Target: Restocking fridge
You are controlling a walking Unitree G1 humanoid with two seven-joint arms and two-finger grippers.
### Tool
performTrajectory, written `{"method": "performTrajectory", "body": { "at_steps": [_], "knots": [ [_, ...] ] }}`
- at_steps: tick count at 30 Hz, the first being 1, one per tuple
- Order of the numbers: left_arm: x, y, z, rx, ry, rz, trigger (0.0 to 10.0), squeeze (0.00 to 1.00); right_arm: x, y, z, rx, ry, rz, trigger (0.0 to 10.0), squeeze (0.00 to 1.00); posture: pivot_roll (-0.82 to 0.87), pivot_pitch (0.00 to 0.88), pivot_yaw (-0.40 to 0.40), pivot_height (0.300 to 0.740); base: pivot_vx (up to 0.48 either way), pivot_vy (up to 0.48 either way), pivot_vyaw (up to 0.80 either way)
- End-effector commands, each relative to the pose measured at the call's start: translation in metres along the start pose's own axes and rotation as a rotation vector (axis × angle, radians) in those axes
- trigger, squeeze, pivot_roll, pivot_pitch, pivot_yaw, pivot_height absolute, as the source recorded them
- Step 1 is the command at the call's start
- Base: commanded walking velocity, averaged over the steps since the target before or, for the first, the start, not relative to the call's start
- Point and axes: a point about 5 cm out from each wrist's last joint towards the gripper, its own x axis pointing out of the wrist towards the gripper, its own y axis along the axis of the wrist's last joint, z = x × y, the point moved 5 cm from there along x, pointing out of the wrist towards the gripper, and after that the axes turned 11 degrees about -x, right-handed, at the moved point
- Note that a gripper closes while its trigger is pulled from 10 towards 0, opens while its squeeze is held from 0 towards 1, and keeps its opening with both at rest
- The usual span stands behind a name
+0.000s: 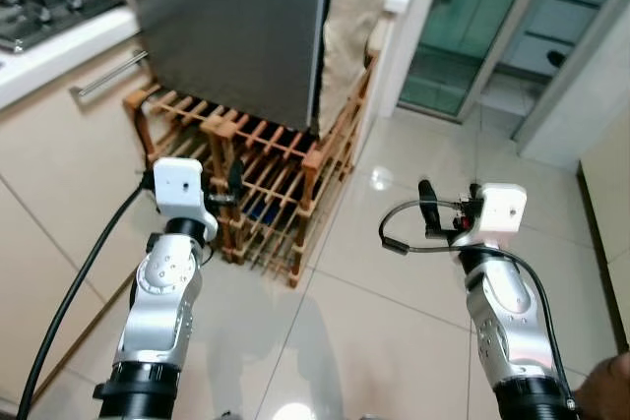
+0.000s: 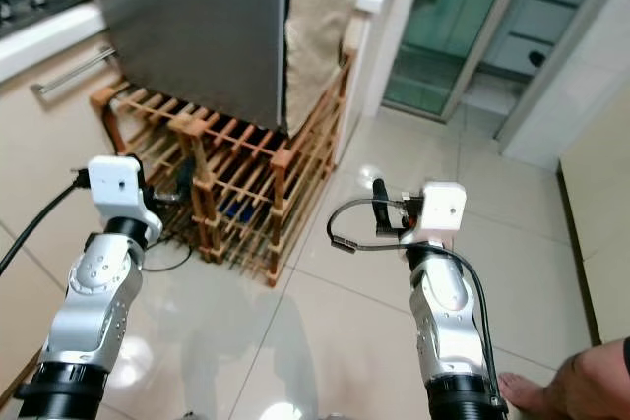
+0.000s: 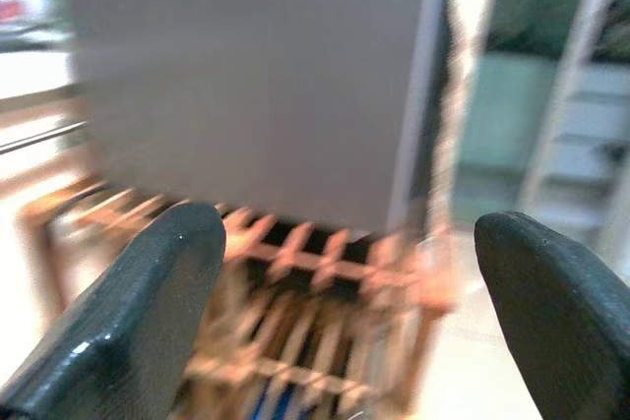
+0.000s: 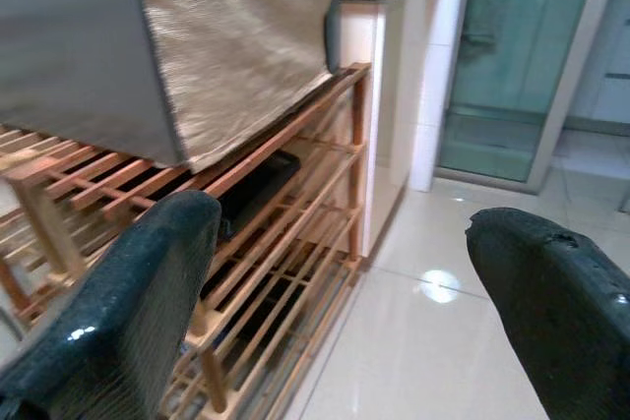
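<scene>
One fridge, a grey upright cabinet with its long axis vertical, is standing on one slatted wooden rack at twelve o'clock from the robot, its door closed as far as can be judged. Two end effectors are being held forward at about the same height. The left end effector is hovering just in front of the rack, directly below the fridge's lower edge, fingers spread apart and holding nothing. The right end effector is hanging over bare floor tiles, well apart from the fridge, which lies toward its ten o'clock; its fingers are likewise spread and empty. The left arm is judged nearer the fridge. One counter surface with a hob is lying at ten o'clock. No stock items are identifiable; a person's foot is showing at five o'clock.
</scene>
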Motion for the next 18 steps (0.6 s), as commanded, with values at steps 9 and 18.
{"method": "performTrajectory", "body": {
  "at_steps": [9,18],
  "knots": [
    [0.027,0.019,0.035,0.007,-0.089,0.053,10.0,0.00,0.023,0.032,0.001,-0.054,-0.011,0.088,10.0,0.00,-0.09,0.000,-0.044,0.740,0.455,0.000,0.00],
    [0.033,0.021,0.030,0.017,-0.078,0.049,10.0,0.00,0.029,0.034,0.001,-0.091,0.000,0.088,10.0,0.00,-0.10,0.000,-0.031,0.740,0.454,0.000,0.00]
  ]
}}
